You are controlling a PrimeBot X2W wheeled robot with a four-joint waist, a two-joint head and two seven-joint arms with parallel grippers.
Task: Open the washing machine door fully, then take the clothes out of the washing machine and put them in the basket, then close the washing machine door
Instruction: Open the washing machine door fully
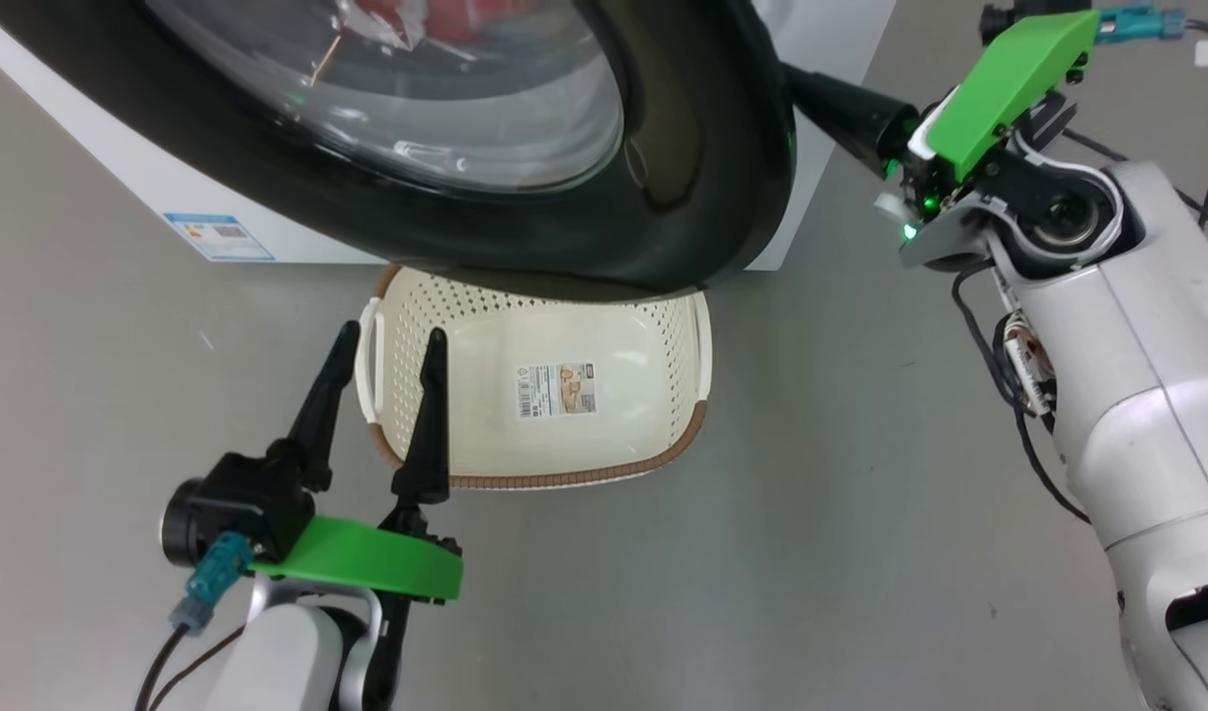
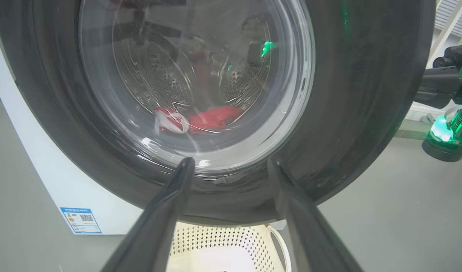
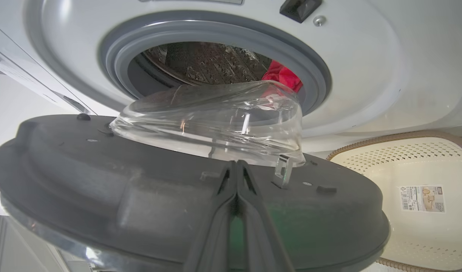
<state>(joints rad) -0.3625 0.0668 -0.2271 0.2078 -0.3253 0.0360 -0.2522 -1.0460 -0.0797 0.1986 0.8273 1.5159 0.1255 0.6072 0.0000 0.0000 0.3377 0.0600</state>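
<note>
One round glossy door (image 1: 702, 148), perforated cream basket (image 1: 653, 331).

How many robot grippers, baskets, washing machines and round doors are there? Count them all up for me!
Grippers: 2 (left gripper, right gripper)
Basket: 1
Washing machine: 1
Washing machine door: 1
Total: 5

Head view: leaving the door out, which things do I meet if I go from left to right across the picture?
In order: blue sticker on the washer → left gripper, open → paper label in the basket → right gripper, shut → right arm.
</note>
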